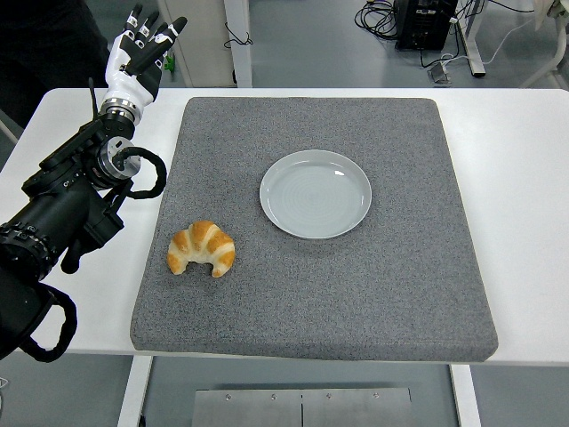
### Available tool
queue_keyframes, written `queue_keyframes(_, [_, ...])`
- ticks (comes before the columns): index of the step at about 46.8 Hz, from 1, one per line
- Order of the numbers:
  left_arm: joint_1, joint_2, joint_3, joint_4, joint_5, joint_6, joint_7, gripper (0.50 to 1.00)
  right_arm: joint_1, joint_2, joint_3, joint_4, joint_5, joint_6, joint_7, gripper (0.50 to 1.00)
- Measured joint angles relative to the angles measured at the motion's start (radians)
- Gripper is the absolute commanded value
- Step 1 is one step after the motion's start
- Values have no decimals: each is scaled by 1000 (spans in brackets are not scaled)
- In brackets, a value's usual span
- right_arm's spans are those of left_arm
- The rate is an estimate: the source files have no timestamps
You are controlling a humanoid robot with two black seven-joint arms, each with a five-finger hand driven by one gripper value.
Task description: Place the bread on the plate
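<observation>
A golden croissant (202,248) lies on the grey mat (373,294) near its front left corner. A pale grey plate (316,193) sits on the mat's middle, up and to the right of the croissant, with nothing on it. My left hand (142,49) is raised at the table's far left corner, well behind the croissant, its white and black fingers (158,37) spread and holding nothing. The black left arm (62,213) runs along the left edge of the table. My right arm does not show.
The grey mat covers most of the white table (516,178). Beyond the far edge are table legs, cables and a dark box (425,22) on the floor. A dark shape (44,44), perhaps a person, stands at the top left.
</observation>
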Motion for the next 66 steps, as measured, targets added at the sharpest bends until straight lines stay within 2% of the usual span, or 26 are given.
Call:
queue_keyframes(38, [4, -2, 23, -22, 5, 1, 11, 972, 0, 0, 0, 0, 0, 0, 1, 1000])
queue_keyframes(43, [12, 22, 72, -80, 6, 5, 10, 972, 0, 0, 0, 0, 0, 0, 1, 1000])
queue_keyframes(47, [19, 75, 107, -153, 9, 7, 9, 972, 0, 0, 0, 0, 0, 0, 1, 1000])
queue_keyframes(55, [16, 159, 262, -295, 20, 12, 15, 972, 0, 0, 0, 0, 0, 0, 0, 1000])
queue_keyframes(61, [9, 192, 341, -321, 27, 12, 21, 971, 0, 0, 0, 0, 0, 0, 0, 1000])
queue_keyframes(66, [9, 220, 373, -366, 50, 34, 56, 972, 0, 0, 0, 0, 0, 0, 0, 1000])
